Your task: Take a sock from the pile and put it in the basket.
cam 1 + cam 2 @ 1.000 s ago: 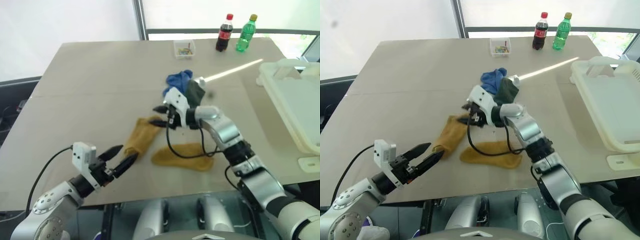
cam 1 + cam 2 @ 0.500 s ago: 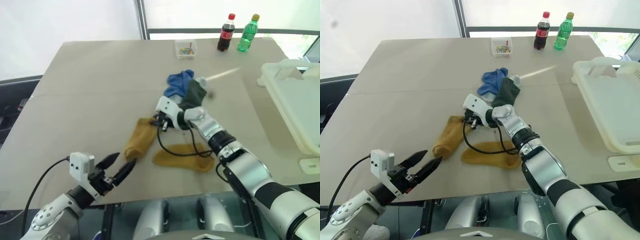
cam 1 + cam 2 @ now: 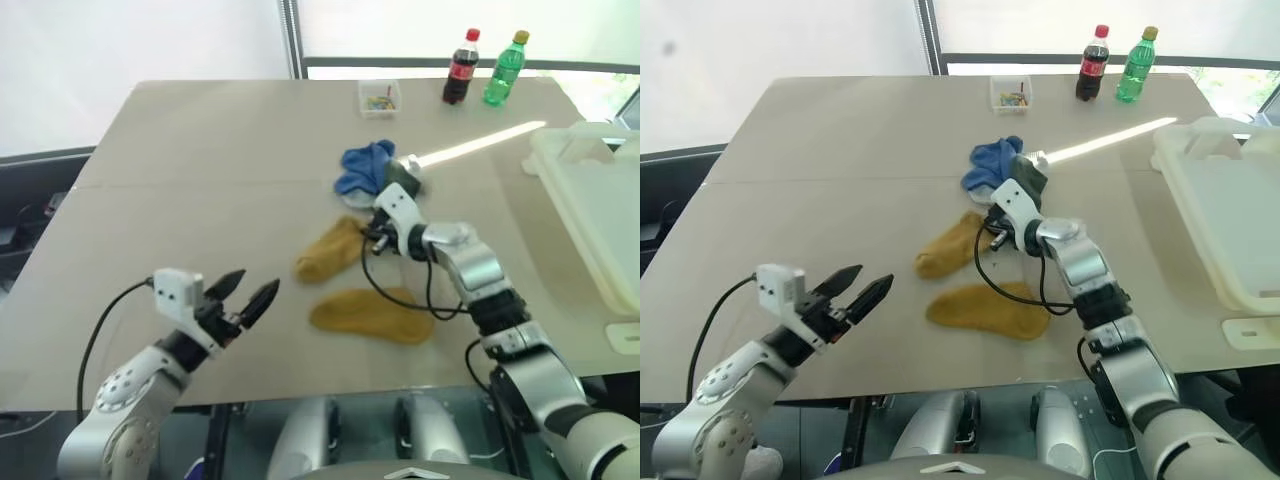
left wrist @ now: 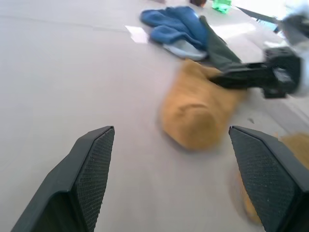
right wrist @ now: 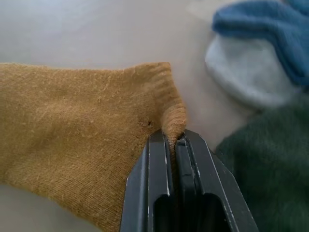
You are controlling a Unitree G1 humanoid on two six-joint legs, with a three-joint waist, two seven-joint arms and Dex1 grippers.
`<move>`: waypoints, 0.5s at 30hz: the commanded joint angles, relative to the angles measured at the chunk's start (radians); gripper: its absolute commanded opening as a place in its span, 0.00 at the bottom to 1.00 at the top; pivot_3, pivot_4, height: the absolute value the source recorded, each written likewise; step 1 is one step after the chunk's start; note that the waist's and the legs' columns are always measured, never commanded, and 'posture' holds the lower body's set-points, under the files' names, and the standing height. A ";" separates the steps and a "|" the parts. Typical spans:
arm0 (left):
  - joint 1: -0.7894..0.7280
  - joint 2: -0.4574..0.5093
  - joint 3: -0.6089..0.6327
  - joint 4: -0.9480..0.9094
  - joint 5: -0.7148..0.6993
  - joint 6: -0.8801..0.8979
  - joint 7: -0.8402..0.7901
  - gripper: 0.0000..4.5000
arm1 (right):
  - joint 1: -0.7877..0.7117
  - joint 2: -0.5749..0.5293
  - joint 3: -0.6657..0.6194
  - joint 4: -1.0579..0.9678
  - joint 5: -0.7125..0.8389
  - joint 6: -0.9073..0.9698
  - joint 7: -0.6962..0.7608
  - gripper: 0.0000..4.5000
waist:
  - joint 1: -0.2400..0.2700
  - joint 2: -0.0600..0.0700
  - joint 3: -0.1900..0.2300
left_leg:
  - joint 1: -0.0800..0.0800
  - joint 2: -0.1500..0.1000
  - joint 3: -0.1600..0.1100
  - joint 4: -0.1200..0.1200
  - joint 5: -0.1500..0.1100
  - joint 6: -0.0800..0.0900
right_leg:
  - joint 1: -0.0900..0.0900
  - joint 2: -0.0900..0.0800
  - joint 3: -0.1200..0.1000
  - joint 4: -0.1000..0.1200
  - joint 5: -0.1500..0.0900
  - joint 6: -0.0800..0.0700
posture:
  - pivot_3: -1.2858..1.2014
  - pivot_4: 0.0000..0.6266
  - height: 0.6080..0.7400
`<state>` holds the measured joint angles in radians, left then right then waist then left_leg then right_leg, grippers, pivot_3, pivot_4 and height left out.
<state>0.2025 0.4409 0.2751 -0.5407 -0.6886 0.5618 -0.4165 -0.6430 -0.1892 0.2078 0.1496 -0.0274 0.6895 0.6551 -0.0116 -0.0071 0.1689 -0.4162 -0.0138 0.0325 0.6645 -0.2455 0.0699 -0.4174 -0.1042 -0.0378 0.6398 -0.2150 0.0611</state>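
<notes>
The pile lies mid-table: a blue sock (image 3: 362, 165), a dark green sock (image 5: 263, 145) and two mustard socks. My right gripper (image 3: 372, 236) is shut on the ribbed cuff of the upper mustard sock (image 3: 330, 250); the wrist view shows that cuff pinched between its fingertips (image 5: 170, 140). The other mustard sock (image 3: 370, 315) lies flat nearer to me. My left gripper (image 3: 245, 296) hovers open over the table's near left, pointing at the held sock (image 4: 198, 116), with nothing between its fingers. The whitish basket (image 3: 585, 190) stands at the table's right edge.
At the far side stand a small clear box of coloured bits (image 3: 379, 97), a cola bottle (image 3: 461, 80) and a green bottle (image 3: 503, 68). A bright strip of sunlight (image 3: 480, 143) crosses the table between the pile and the basket.
My right gripper has shut on the mustard sock's cuff and dragged the sock to the right, toward the blue sock. The left gripper has edged forward, still open.
</notes>
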 commanded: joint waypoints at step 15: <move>-0.284 0.012 -0.092 0.147 -0.111 0.385 0.096 0.77 | 0.106 0.048 -0.027 -0.253 0.048 0.227 -0.201 0.00 | 0.001 0.000 0.000 | 0.001 0.000 -0.001 0.002 0.001 -0.001 | 0.002 0.005 -0.001 0.001 0.000 0.001 | 0.52 0.24 0.97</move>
<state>-0.0672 0.4580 0.1935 -0.4081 -0.7886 0.9243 -0.3218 -0.5450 -0.1399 0.1874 -0.0744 0.0108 0.9113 0.4662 -0.0108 -0.0073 0.1690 -0.4156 -0.0139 0.0314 0.6669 -0.2440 0.0682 -0.4150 -0.0994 -0.0385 0.6408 -0.2146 0.0625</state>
